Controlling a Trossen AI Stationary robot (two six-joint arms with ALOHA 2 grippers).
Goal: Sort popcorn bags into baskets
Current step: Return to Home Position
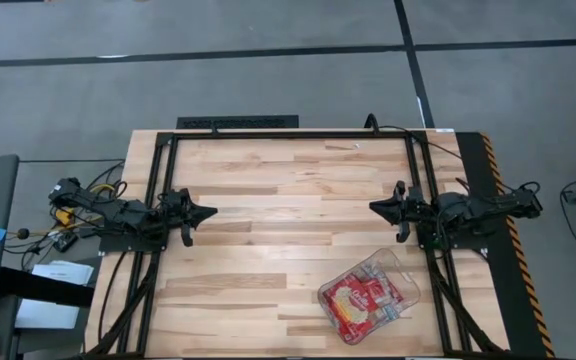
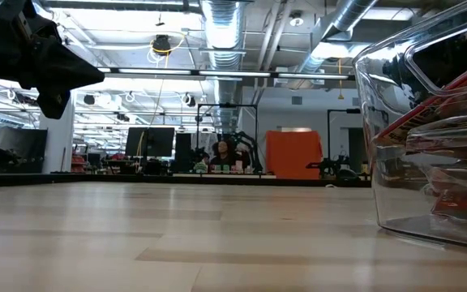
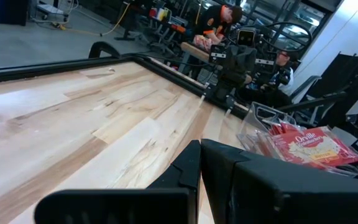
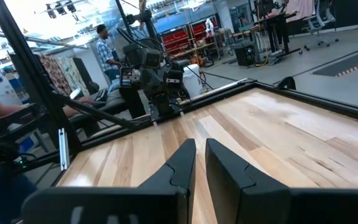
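A clear plastic tub (image 1: 370, 296) stands near the table's near right corner, turned at an angle, with several red popcorn bags (image 1: 360, 300) lying inside it. The low view shows its wall (image 2: 428, 146) close up, and the left wrist view shows the bags (image 3: 312, 144) piled in it. My left gripper (image 1: 211, 212) hovers shut at the table's left side, pointing right. My right gripper (image 1: 373, 207) hovers slightly open at the right side, pointing left, farther from the near edge than the tub. Both fingertip pairs (image 3: 199, 149) (image 4: 199, 148) touch nothing.
A black frame (image 1: 288, 133) borders the wooden table on the far, left and right sides. Bare wood (image 1: 288, 230) lies between the two grippers. People sit and stand at benches in the room beyond the table.
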